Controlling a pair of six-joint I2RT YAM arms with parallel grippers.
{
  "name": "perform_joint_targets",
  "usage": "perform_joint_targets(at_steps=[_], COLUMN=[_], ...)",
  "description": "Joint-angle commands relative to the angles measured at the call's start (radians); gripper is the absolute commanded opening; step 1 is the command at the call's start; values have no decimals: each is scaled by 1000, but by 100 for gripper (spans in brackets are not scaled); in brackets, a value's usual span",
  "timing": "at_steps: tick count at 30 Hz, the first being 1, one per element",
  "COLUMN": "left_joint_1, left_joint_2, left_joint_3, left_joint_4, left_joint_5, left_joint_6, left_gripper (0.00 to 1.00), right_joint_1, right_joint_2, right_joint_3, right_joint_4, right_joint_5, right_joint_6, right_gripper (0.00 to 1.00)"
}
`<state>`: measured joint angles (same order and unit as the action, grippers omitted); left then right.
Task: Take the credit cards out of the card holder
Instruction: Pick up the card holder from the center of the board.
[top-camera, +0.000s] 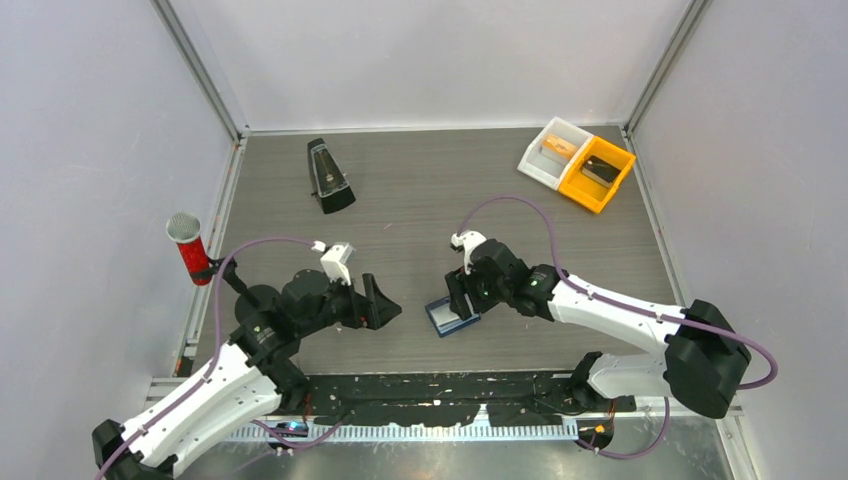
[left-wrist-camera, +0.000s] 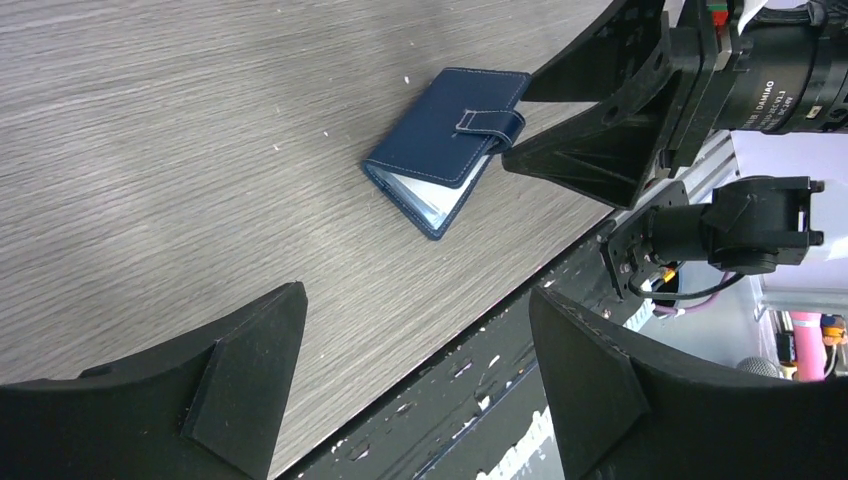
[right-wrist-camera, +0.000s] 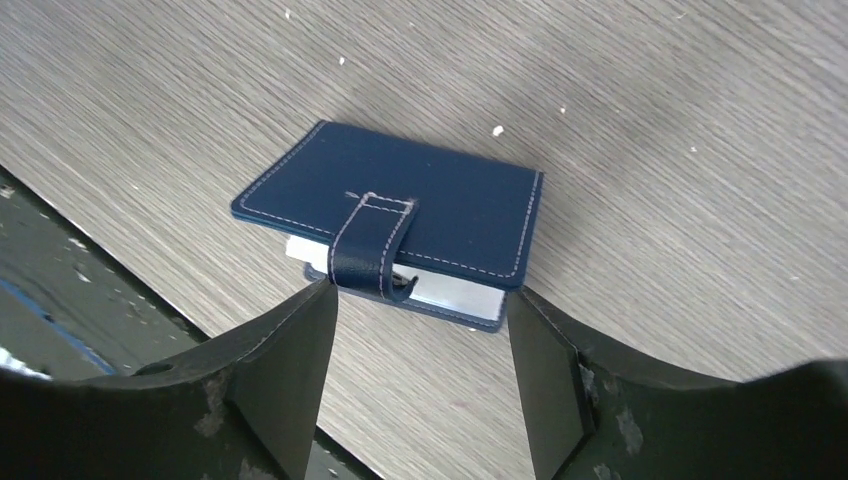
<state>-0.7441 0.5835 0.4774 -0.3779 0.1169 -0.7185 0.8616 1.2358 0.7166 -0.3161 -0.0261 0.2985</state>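
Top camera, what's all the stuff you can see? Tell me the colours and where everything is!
table: 1, grey wood-look, under everything
wallet: 1, navy, tab undone, near edge, middle
cards: count unclear, pale edges peeking from wallet
metronome: 1, black, far left
microphone: 1, red with grey head, left edge
white bin: 1, far right corner
yellow bin: 1, beside white bin
block: 1, tan, in white bin
dark thing: 1, in yellow bin
left arm: 1, white and black, near left, jaws open, away from wallet
right arm: 1, white and black, near right, jaws open at wallet's edge
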Motion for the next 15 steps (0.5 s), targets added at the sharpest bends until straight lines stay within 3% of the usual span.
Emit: perform_joint_targets(at_steps=[1,9,15], left_joint_1=[-3,-3,-3], left_joint_2=[-39,-56,-97], left_joint_3=[42,36,36], left_joint_4=[-61,-77,-96], left_joint_5=[-41,-7,-10], left_joint_6=[27,24,31], left_gripper=[85,86,86], right_joint_1=[-4,6,43], right_joint_2=[-4,95,201], right_joint_3=[59,152,214], right_joint_4=[-37,-73,-48], right_joint_5=[56,82,139], right_joint_6=[-158,-267,-328], right_gripper=[71,81,82])
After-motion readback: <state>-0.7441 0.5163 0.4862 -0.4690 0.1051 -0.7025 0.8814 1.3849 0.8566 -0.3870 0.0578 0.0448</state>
